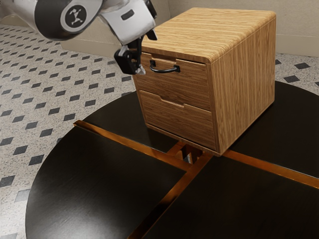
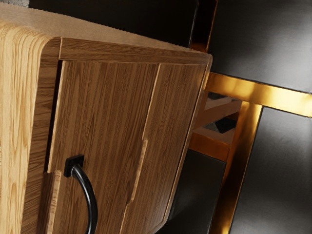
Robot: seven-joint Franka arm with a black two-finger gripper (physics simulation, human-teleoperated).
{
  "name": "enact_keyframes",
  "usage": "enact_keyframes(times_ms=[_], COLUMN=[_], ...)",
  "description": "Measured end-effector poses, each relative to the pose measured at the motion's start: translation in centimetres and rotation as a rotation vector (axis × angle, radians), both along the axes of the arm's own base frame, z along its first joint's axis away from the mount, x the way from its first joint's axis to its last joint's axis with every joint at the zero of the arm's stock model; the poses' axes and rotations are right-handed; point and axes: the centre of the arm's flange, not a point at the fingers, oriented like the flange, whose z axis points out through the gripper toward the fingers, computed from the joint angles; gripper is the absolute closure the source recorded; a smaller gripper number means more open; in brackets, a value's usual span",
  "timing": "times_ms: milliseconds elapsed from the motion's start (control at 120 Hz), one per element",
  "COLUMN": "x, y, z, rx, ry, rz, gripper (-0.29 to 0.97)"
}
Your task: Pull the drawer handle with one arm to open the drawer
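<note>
Hovering at nine o'clock of the black handle (image 1: 164, 68), just beside its end, the gripper (image 1: 130, 60) holds nothing; how wide it stands I cannot tell. The handle sits on the top drawer (image 1: 174, 84) of a wooden cabinet (image 1: 244, 74) on a dark table (image 1: 99, 179).

From the wrist view, the handle (image 2: 87, 195) looks like a thin, stiff, smooth bow, best taken mid-span. The drawer should slide straight out, though the cabinet might skid. The lower drawer (image 2: 165, 141) lies directly below.
</note>
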Motion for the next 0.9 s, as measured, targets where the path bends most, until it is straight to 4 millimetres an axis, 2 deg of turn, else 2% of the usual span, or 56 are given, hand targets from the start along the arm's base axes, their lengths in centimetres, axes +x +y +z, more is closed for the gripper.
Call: enact_keyframes(times_ms=[75,150,208,375,558,900], x=[-0.2,0.0,0.7,1.8,2.9,5.1], y=[-1.3,-1.5,-1.0,2.0,1.2,2.2], z=[0.1,0.2,0.1,-0.3,-1.0,-1.9], rx=[0.003,0.004,0.0,-0.003,-0.005,-0.016], ry=[-0.007,-0.016,-0.022,-0.018,-0.014,-0.019], rz=[-0.03,-0.041,-0.039,0.004,-0.02,-0.02], gripper=[0.02,0.02,0.02,0.02,0.02,0.02])
